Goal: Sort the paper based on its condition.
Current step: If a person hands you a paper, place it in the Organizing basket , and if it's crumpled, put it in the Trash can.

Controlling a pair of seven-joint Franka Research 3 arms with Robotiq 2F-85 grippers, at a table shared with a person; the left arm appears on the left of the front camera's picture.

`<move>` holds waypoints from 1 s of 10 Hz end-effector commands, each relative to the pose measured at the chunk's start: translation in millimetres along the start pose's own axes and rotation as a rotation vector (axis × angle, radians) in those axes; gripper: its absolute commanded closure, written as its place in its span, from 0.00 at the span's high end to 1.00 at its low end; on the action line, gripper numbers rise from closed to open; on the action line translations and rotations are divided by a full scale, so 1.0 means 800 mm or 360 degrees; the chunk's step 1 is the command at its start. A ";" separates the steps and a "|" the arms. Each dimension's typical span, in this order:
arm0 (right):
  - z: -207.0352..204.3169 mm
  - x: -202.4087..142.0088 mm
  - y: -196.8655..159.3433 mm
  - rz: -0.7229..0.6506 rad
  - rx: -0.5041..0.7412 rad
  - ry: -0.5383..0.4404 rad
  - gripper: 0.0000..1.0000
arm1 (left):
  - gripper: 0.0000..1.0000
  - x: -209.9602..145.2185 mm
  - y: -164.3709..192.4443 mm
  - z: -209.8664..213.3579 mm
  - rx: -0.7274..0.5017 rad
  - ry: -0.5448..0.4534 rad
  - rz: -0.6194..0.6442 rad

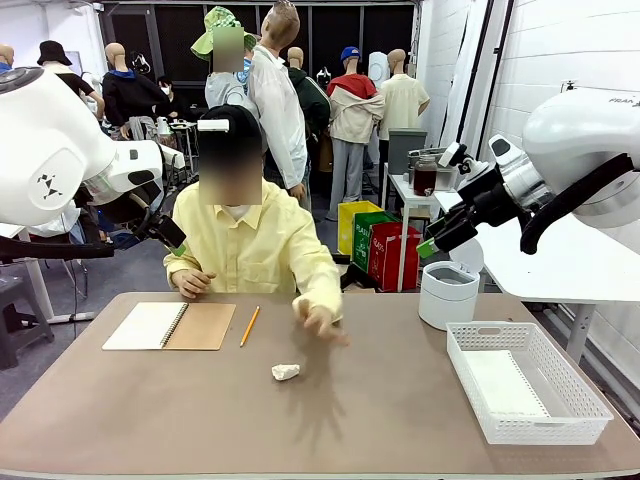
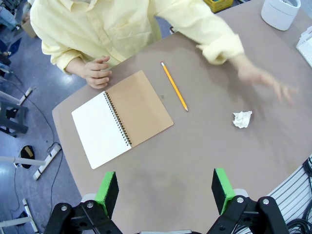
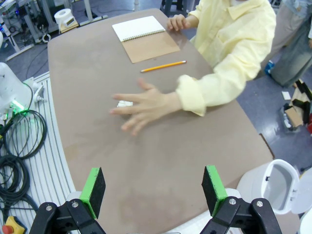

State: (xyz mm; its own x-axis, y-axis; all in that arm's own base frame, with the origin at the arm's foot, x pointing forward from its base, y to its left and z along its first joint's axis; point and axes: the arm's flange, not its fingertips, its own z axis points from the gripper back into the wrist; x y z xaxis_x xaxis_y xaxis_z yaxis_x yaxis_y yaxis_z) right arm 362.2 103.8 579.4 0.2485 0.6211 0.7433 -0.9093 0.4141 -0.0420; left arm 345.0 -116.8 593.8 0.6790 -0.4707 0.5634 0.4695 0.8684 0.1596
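A: Front view: crumpled paper (image 1: 285,372) lies on the surface (image 1: 150,410) near the pencil (image 1: 249,326); a person's hand (image 1: 322,322) sweeps just beyond it.

B: Left wrist view: left claw (image 2: 165,191) gapes, released, nothing held.

A: Right wrist view: right claw (image 3: 153,189) likewise released; a descent now risks striking that hand.

from your front camera the tabletop (image 1: 380,400) near edge lies bare, a wide lane at 6 o'clock. the person's hand (image 1: 322,322) hangs at 12 above the crumpled paper (image 1: 285,372), barring that way in. notebook (image 1: 170,326) and pencil (image 1: 249,326) sit at 10, white basket (image 1: 525,382) at 3, bin (image 1: 447,294) at 2.
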 end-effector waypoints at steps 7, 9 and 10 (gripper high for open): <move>-0.019 0.018 0.005 0.0092 0.0043 0.0079 1.00 | 1.00 0.000 0.001 0.001 -0.0007 0.0009 0.0002; -0.043 0.040 0.010 0.0219 0.0064 0.0158 1.00 | 1.00 0.000 0.001 0.001 -0.0007 0.0009 0.0002; -0.061 0.054 0.017 0.0315 0.0053 0.0214 1.00 | 1.00 0.000 0.001 0.001 -0.0007 0.0009 0.0002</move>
State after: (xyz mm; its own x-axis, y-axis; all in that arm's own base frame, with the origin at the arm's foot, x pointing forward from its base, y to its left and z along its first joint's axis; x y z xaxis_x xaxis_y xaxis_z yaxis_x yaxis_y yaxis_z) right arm 365.7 157.7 576.7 0.1623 0.7273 0.6668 -0.9466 0.3055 -0.1028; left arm 344.9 -117.0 593.8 0.6788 -0.4710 0.5633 0.4698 0.8682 0.1598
